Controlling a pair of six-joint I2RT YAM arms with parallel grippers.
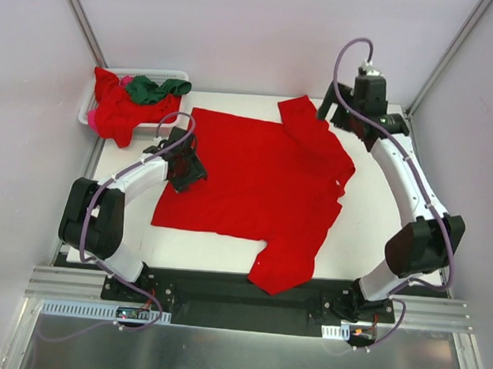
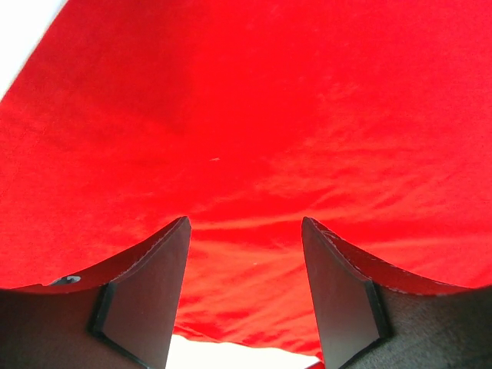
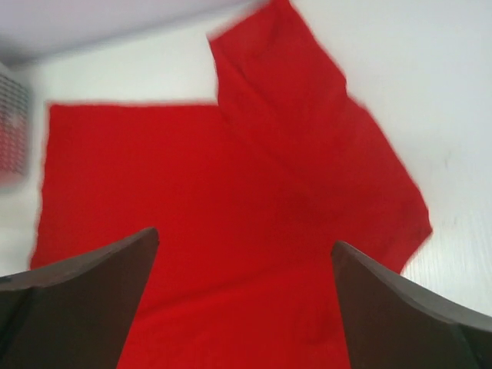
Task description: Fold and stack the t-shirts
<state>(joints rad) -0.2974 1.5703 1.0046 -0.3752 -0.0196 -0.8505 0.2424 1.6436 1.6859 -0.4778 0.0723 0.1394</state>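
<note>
- Top external view: the red t-shirt (image 1: pixel 255 181) lies spread on the table (image 1: pixel 377 234). Its left edge is right under my left gripper (image 2: pixel 246 231).
- That gripper's jaws stand partly apart with nothing between them. I cannot tell whether the tips touch the cloth.
- My right gripper (image 3: pixel 246 238) hangs raised, wide and empty, with the far sleeve (image 1: pixel 301 113) below and ahead of it.
- If the left gripper closes inboard of the edge, I expect it to bunch a ridge and skew the fold.
- The near sleeve (image 1: pixel 283 274) droops past the table edge, so pulling from one side alone could drag the shirt off.
- Folding over the rumpled far sleeve would trap the wrinkle.
- The basket (image 1: pixel 93 100), beyond the left gripper, holds more red shirts (image 1: pixel 121 114) and a dark green t-shirt (image 1: pixel 156 87).
</note>
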